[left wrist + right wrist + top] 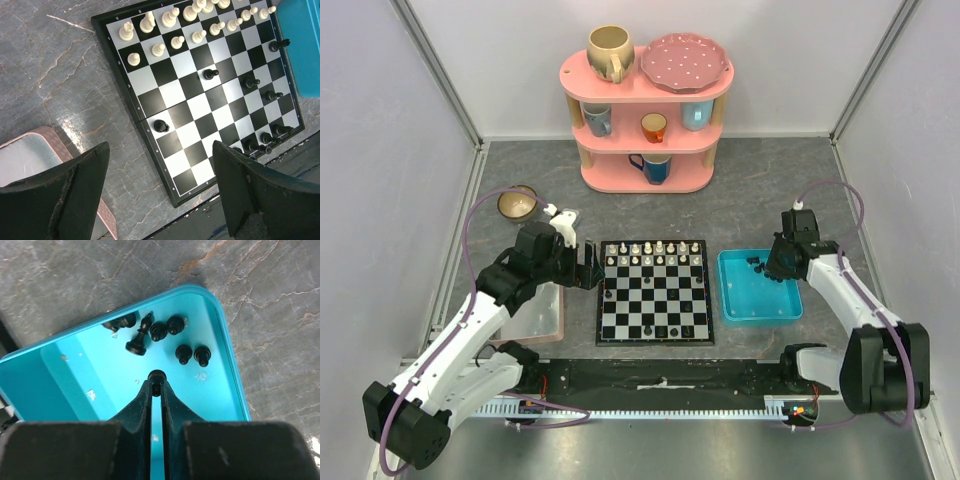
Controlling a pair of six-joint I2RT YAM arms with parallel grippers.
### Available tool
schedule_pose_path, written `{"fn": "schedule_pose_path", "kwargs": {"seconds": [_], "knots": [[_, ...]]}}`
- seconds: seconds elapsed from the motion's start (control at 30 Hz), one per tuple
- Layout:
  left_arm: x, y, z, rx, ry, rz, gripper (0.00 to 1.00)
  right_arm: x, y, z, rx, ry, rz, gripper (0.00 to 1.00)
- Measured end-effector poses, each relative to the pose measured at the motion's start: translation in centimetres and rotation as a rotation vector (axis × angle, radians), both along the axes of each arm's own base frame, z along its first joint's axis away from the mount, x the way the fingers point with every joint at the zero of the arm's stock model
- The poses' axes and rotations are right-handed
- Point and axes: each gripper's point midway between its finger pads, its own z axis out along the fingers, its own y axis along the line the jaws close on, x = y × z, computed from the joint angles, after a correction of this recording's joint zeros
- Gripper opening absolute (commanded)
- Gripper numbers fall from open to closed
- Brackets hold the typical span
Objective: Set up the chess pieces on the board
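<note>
Chess pieces (147,22): tiny, smooth, glossy figures on round bases. The cream-white ones fill two rows along the upper edge of the board in the left wrist view. The black ones stand scattered across its lower right half, several bunched at the far edge.
Board (165,72): flat square of shiny black and white checks with a thin dark numbered border. It lies at the middle of the overhead view, between two trays.
Blue tray (75,365): bright turquoise plastic with rounded corners and a raised rim, right of the board. A handful of loose black pieces lie in the upper middle of the right wrist view.
Right gripper (156,389): two slim dark fingers drawn nearly together and clamped on a black pawn (157,375), whose round head shows just above the tips, over the tray floor.
Left gripper (160,150): broad matte black fingers with scuffed edges, spread wide with nothing between them, above the board's left side.
Grey tray (30,150): pale inside with a pink rounded rim, at the lower left of the left wrist view. The left arm partly covers it in the overhead view.
Table (760,190): grey, stone-patterned, with pale veins.
Shelf (640,93): pink, oval, three tiers, holding mugs and a dotted plate, at top centre and well apart from the board.
Bowl (517,204): small, brown and round, at the upper left.
</note>
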Motion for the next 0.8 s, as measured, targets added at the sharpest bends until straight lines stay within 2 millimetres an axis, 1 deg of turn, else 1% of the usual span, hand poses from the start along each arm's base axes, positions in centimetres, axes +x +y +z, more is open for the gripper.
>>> {"fn": "schedule_pose_path", "kwargs": {"seconds": [0.1, 0.13, 0.2, 0.27, 0.37, 0.43, 0.57, 0.63, 0.7, 0.8], "knots": [[0.0, 0.0, 0.0, -0.001, 0.000, -0.001, 0.89, -0.4, 0.8, 2.0, 0.010, -0.033, 0.024, 0.00], [0.0, 0.0, 0.0, -0.001, 0.001, -0.001, 0.89, -0.4, 1.4, 2.8, 0.018, -0.051, 0.041, 0.00], [0.0, 0.0, 0.0, -0.001, 0.001, -0.001, 0.89, -0.7, 3.0, 4.2, 0.029, -0.083, 0.089, 0.00], [0.0, -0.1, 0.0, -0.001, 0.002, -0.002, 0.89, -1.4, 5.2, 5.6, 0.050, -0.109, 0.154, 0.00], [0.0, -0.1, -0.1, -0.002, 0.004, -0.004, 0.89, -2.7, 7.9, 6.7, 0.081, -0.117, 0.232, 0.00], [0.0, -0.1, -0.1, -0.001, 0.005, -0.004, 0.89, -3.9, 9.6, 6.9, 0.100, -0.105, 0.280, 0.00], [0.0, -0.1, -0.1, -0.001, 0.006, -0.004, 0.89, -6.3, 12.6, 6.4, 0.112, -0.059, 0.368, 0.00], [0.0, -0.1, -0.2, 0.000, 0.007, -0.004, 0.89, -7.2, 14.0, 6.1, 0.112, -0.040, 0.407, 0.00], [0.0, -0.1, -0.2, 0.000, 0.007, -0.004, 0.89, -8.0, 15.6, 5.7, 0.108, -0.020, 0.448, 0.00], [0.0, -0.1, -0.2, 0.000, 0.008, -0.004, 0.89, -9.1, 17.6, 4.5, 0.090, 0.014, 0.497, 0.00]]}}
